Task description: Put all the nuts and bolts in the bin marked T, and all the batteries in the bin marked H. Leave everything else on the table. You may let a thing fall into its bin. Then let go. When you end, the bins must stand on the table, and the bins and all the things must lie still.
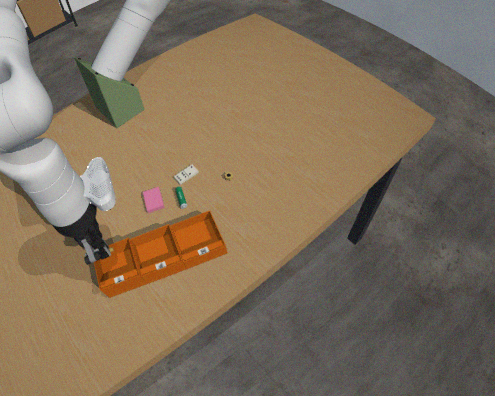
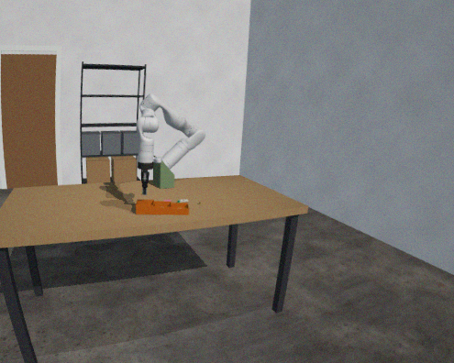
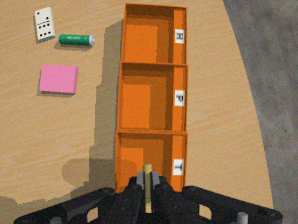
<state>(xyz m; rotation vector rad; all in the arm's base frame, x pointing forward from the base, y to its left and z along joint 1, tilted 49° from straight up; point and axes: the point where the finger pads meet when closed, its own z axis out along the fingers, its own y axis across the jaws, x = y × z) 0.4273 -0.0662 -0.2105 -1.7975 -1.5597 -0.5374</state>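
Note:
My gripper (image 1: 102, 254) (image 2: 144, 191) (image 3: 147, 181) is shut on a thin, pale yellow bolt (image 3: 148, 177) that stands upright between the fingertips. It hangs just above the end compartment of an orange row of three bins (image 1: 133, 284) (image 2: 163, 210) (image 3: 120, 99), the one at the left in the top view. The bin labels read H, P and T. A green battery (image 1: 181, 197) (image 3: 75, 40) lies on the table beyond the bins. A small dark nut (image 1: 227, 175) lies farther off.
A pink eraser (image 1: 152, 199) (image 3: 59, 79) and a white domino (image 1: 186, 173) (image 3: 44, 23) lie near the battery. The arm's green wedge base (image 1: 113, 97) (image 2: 163, 176) stands at the table's back. The table edge runs close in front of the bins.

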